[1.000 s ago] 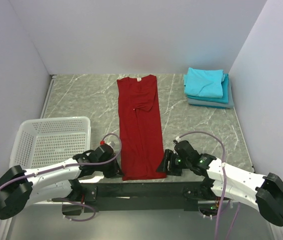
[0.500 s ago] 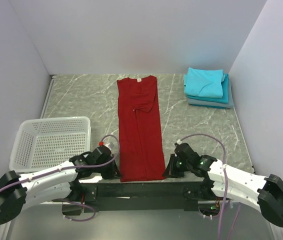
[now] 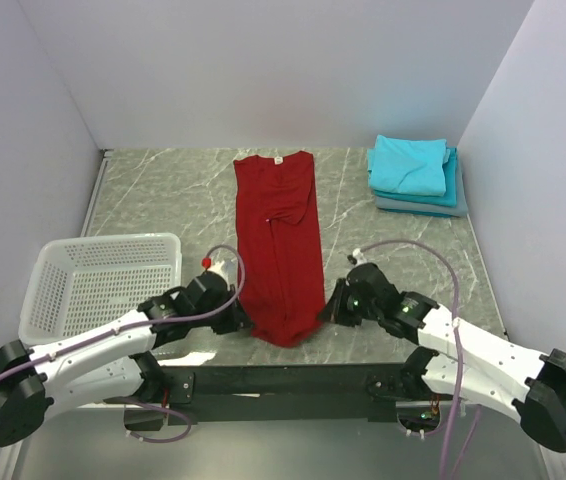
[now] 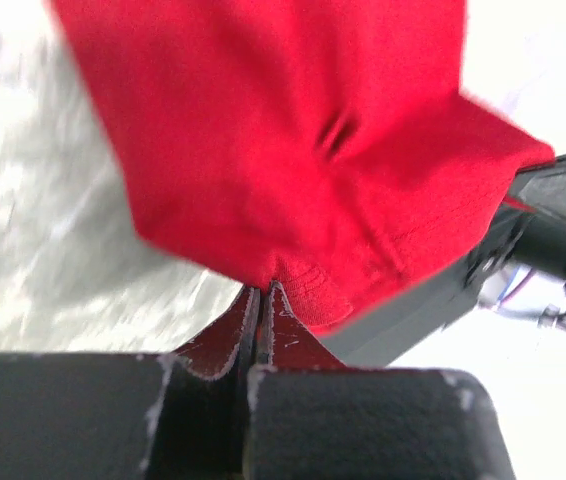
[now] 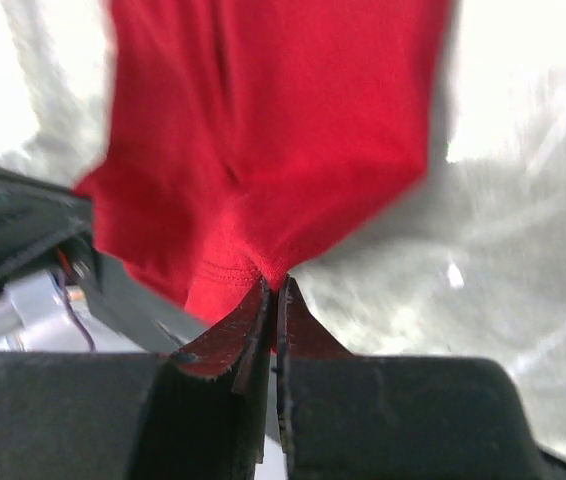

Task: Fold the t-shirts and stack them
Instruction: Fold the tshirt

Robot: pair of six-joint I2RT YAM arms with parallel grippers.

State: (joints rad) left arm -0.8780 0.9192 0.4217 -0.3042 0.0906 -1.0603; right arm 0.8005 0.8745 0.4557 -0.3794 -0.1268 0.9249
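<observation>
Red cloth fills both wrist views. The red shirt [image 3: 281, 235] lies lengthwise down the middle of the table [image 3: 163, 195] as a narrow strip, with its collar and white label at the far end. Its near hem is bunched into a rounded point between the two arms. The left gripper [image 4: 261, 292] is clamped on the hem's left corner, jaws pressed together with only a thin fold of fabric between them. The right gripper [image 5: 273, 286] pinches the right corner the same way, its jaws nearly touching. Folded shirts [image 3: 415, 172], turquoise on top of grey-blue, sit stacked in the far right corner, well apart from the red one. A white basket [image 3: 103, 285] stands at the near left, beside the left arm.
</observation>
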